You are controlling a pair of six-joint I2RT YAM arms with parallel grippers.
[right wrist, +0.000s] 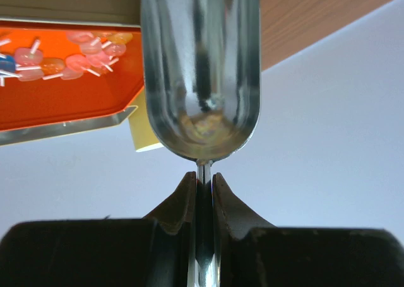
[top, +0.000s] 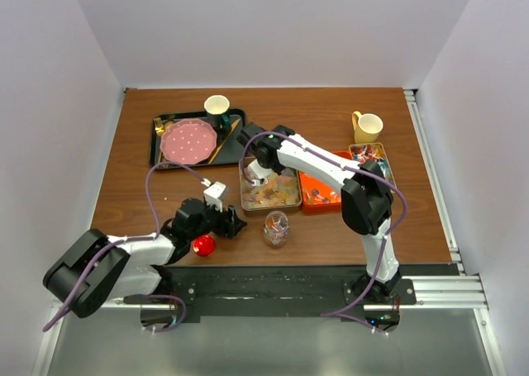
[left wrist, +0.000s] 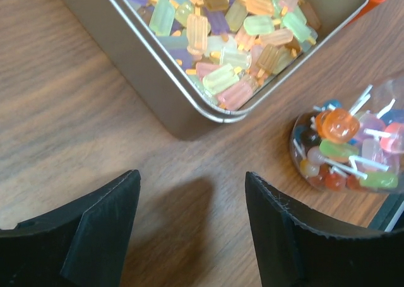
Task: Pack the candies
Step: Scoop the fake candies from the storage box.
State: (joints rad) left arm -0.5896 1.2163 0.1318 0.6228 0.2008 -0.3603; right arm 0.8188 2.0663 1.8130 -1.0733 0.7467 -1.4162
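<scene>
Pastel candies (left wrist: pixel 222 77) fill a metal tin (left wrist: pixel 148 60), which sits mid-table in the top view as the tin (top: pixel 245 196). A clear jar (left wrist: pixel 348 142) of lollipop-like candies lies just in front of it, seen from above as the jar (top: pixel 276 229). My left gripper (left wrist: pixel 192 178) is open and empty over bare wood in front of the tin's corner, the gripper (top: pixel 235 221) lying left of the jar. My right gripper (right wrist: pixel 202 181) is shut on the handle of a metal scoop (right wrist: pixel 201 72), and the gripper (top: pixel 258 171) hovers over the tin's far left corner. The scoop's bowl looks empty.
An orange tray (top: pixel 316 196) with lollipops sits right of the tin. A small tin of wrapped sweets (top: pixel 371 155) and a yellow mug (top: pixel 367 127) stand at the back right. A black tray (top: pixel 159 141) with a pink plate and cup is back left. A round red object (top: pixel 203 245) lies beside my left arm.
</scene>
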